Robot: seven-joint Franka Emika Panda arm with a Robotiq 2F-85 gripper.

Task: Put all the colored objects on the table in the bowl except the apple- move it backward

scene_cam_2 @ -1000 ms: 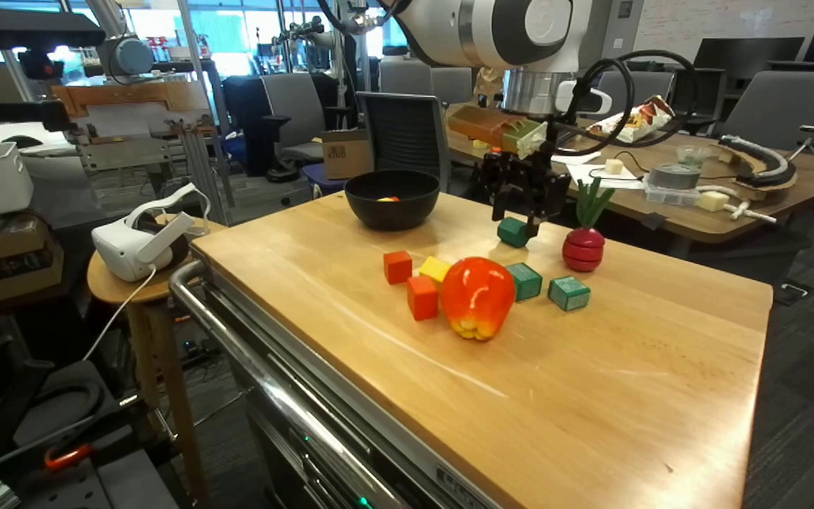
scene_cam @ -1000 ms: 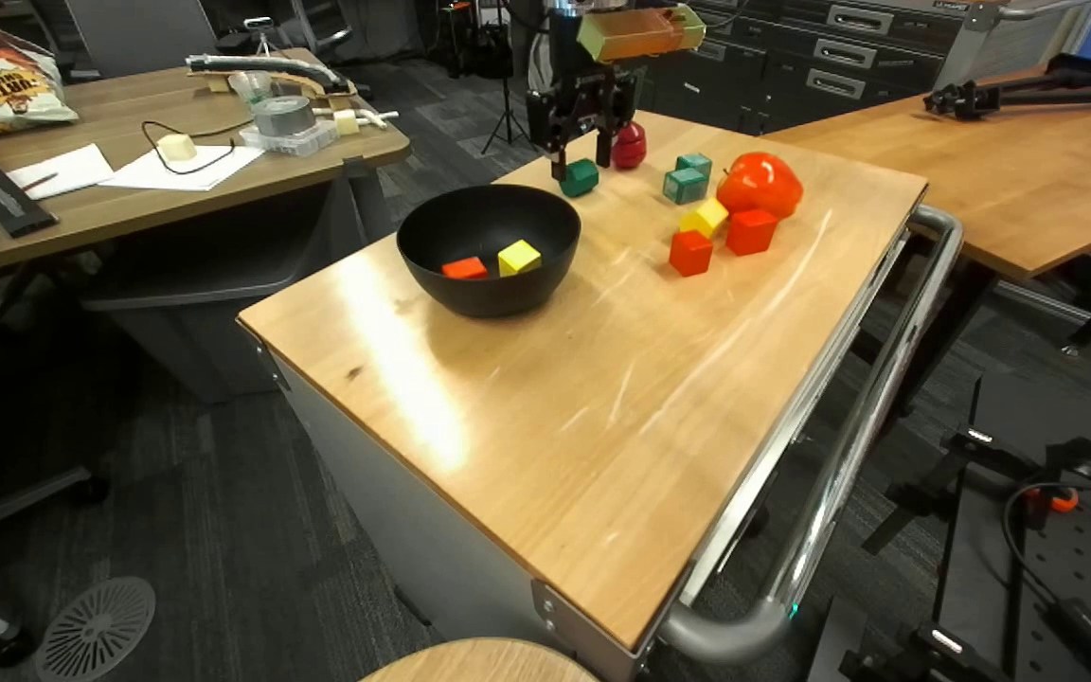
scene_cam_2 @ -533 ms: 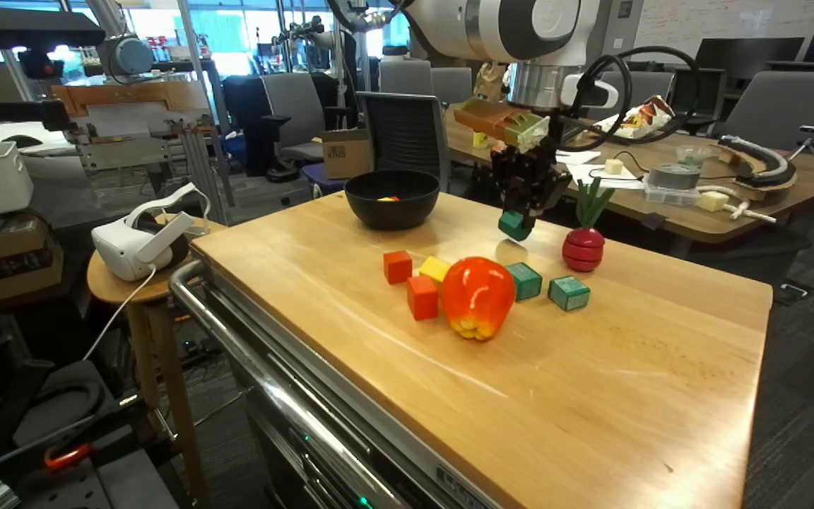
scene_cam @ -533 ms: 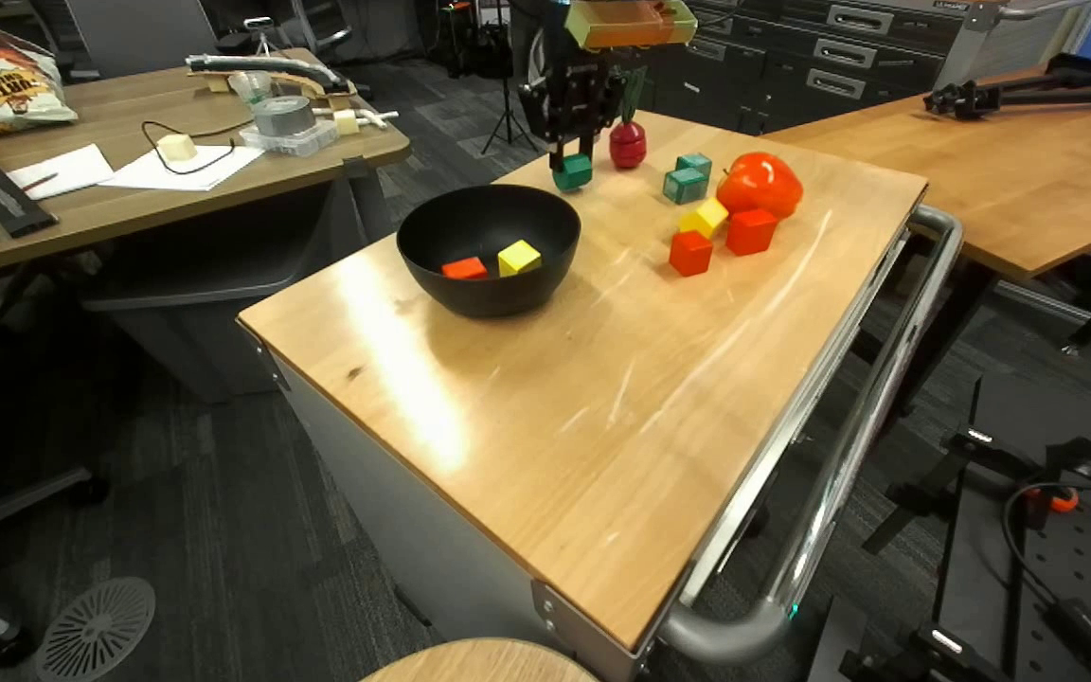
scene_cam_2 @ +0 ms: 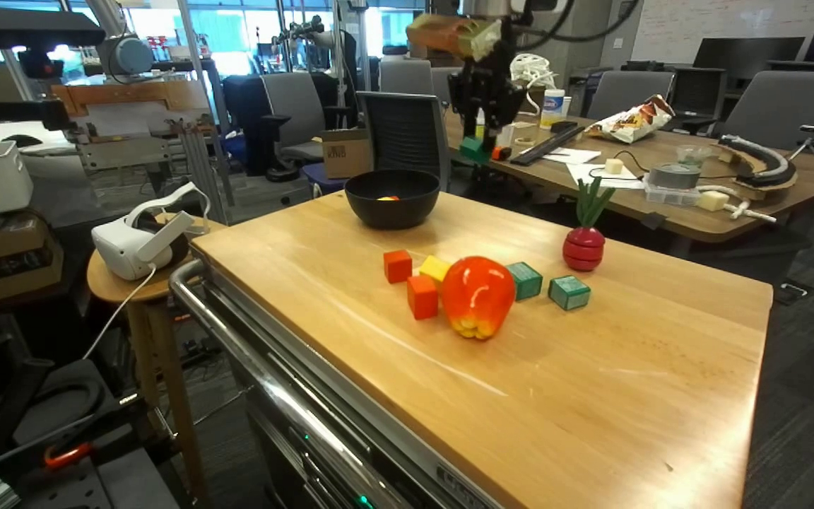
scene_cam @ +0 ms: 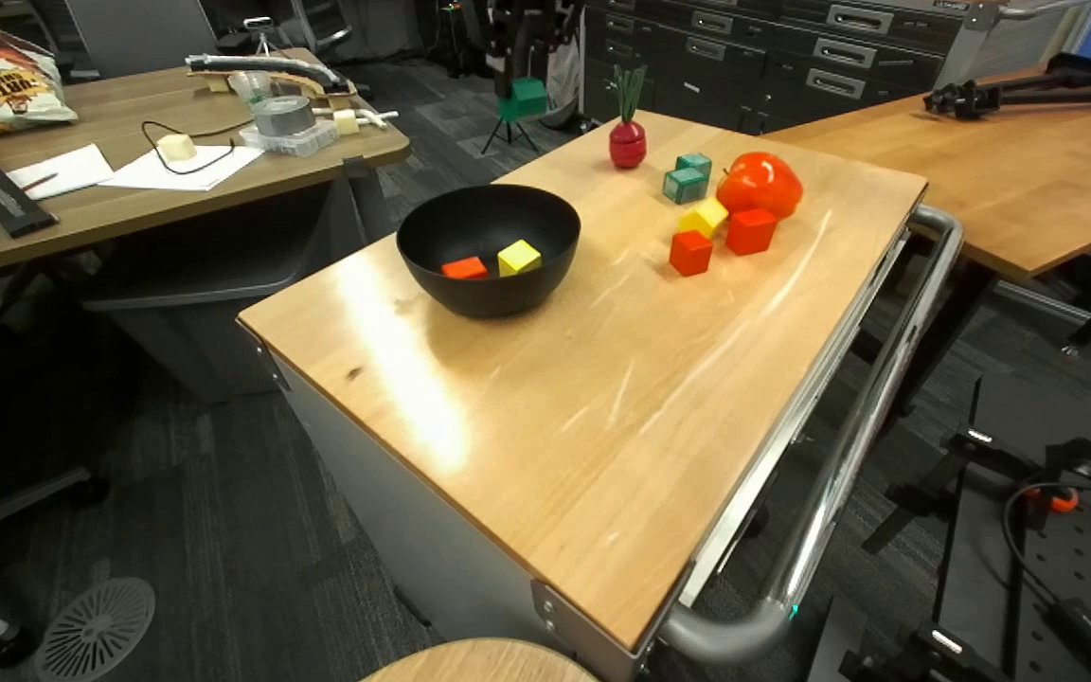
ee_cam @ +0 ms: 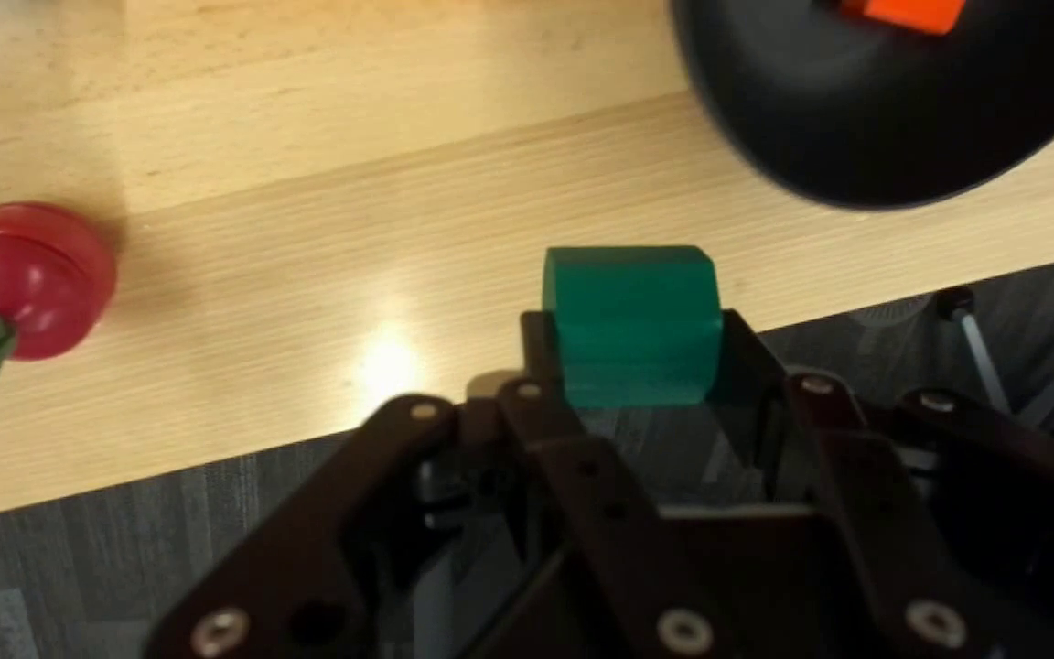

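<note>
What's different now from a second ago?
The gripper closed on a green block and lifted it off the table, carrying it up and to the left in both exterior views. The bowl, the apple, the red toy with a green stem and the other blocks stayed put.

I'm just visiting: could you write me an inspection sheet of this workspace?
Surface: light wooden table, scratched, with bright glare.
Job's things: bowl holding an orange-red block and a yellow block; on the table, two orange-red blocks, another yellow block, two green blocks, leafy red toy, apple.
Clutter: chip bag and tape roll on a separate desk.
Claw: closed on a green block, held in the air.
Cables: white cable trailing from a headset.
Surroundings: office chairs, drawer cabinet.
</note>
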